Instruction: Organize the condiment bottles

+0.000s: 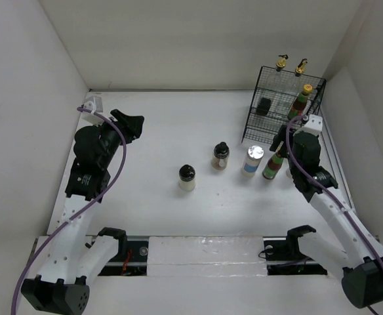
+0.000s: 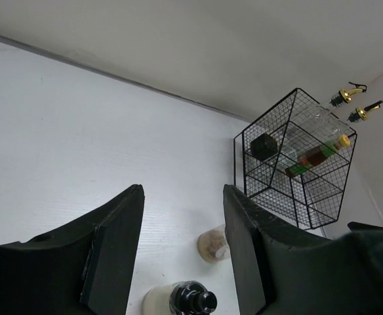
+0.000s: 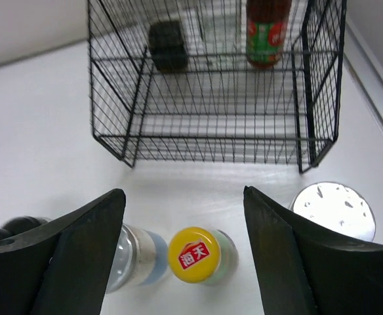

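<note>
While the left pincer gapes empty at the overhead frame's left, the right pincer hangs spread wide over a yellow-capped sauce bottle on the white surface.

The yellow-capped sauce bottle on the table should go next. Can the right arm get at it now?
Probably yes. The right gripper is open above the yellow-capped sauce bottle, which sits between its fingers. A clear shaker stands close beside it and might get nudged.
</note>
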{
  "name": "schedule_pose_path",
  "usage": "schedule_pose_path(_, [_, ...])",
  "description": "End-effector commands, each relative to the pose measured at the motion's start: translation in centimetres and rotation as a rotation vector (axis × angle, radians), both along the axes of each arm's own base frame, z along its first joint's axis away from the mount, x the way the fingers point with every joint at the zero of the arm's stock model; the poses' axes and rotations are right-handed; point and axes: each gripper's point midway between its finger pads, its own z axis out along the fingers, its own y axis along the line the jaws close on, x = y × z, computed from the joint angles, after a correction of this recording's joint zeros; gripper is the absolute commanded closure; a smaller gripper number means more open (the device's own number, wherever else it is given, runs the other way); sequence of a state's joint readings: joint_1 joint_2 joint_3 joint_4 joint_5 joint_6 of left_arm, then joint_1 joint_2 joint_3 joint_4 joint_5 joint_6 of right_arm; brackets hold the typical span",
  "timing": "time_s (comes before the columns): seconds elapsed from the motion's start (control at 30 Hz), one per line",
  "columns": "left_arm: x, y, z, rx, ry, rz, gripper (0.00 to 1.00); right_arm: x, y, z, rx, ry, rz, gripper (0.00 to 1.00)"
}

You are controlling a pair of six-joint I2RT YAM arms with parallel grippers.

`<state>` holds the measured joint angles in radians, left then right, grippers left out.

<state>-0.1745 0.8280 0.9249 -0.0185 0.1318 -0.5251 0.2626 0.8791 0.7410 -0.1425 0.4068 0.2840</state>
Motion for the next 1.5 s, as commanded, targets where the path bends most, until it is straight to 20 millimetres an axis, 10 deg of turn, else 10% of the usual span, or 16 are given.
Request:
schedule_pose_path(0.0, [0.2, -0.1, 1.3, -0.013, -0.05, -0.005, 0.53, -0.7, -0.1, -3.5, 0.007, 0.118, -0.006, 0.24])
schedule_pose_path(0.37, [0.2, -0.2, 1.3, -0.014, -0.05, -0.014, 0.53, -0.5, 0.0, -5.0, 0.004, 0.141, 0.001, 0.43])
schedule_pose_path(0.6, [0.1, -0.4, 1.3, -0.014, -0.051, -0.025, 0.53, 0.0, 0.0, -4.3, -0.012, 0.124, -0.014, 0.78])
schedule_pose_path(1.13, [-0.1, -0.3, 1.6, -0.015, -0.059, -0.025, 0.53, 1.1, 2.6, 17.5, 0.069, -0.415, -0.013, 0.88])
schedule_pose_path(1.37, [-0.7, -0.4, 2.0, -0.019, -0.082, -0.036, 0.53, 6.8, 2.9, 24.5, 0.043, -0.559, -0.03, 0.88])
schedule_pose_path(1.47, [-0.7, -0.4, 2.0, -0.019, -0.082, -0.036, 0.53, 11.1, 2.7, 24.3, 0.002, -0.535, -0.029, 0.89])
